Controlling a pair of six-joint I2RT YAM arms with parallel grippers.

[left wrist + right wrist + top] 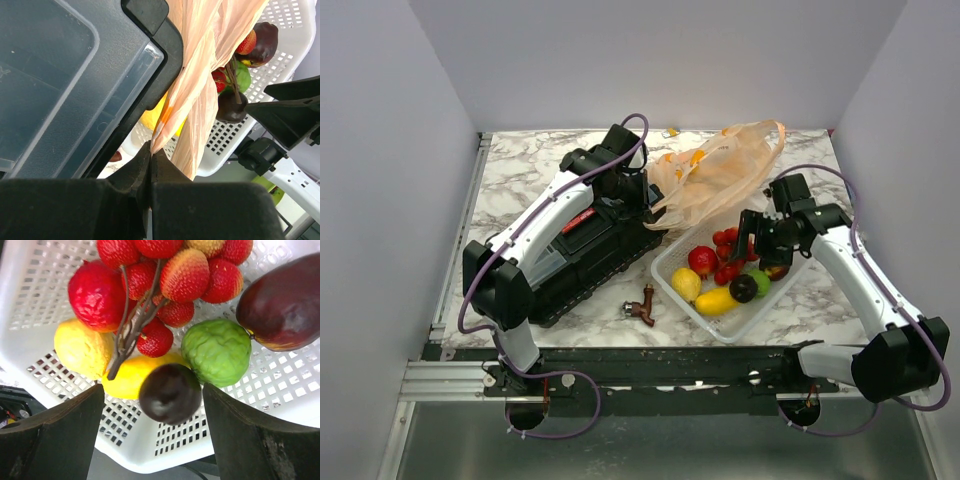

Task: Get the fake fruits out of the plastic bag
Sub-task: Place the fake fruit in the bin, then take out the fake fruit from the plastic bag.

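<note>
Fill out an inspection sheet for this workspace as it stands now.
Surface: marbled tabletop.
Job's things: plastic bag crumpled at the far side of the white mesh basket. In the basket lie the berry cluster, apple, lemon, mango, lime and plum. Whether the bag still holds fruit cannot be told.
Clutter: black case; maroon-brown fruit in the basket; small brown object on the table.
Grippers: left gripper shut on the bag; right gripper open above the plum, holding nothing.
Cables: purple cable looping along each arm.
Surroundings: white walls on three sides.
</note>
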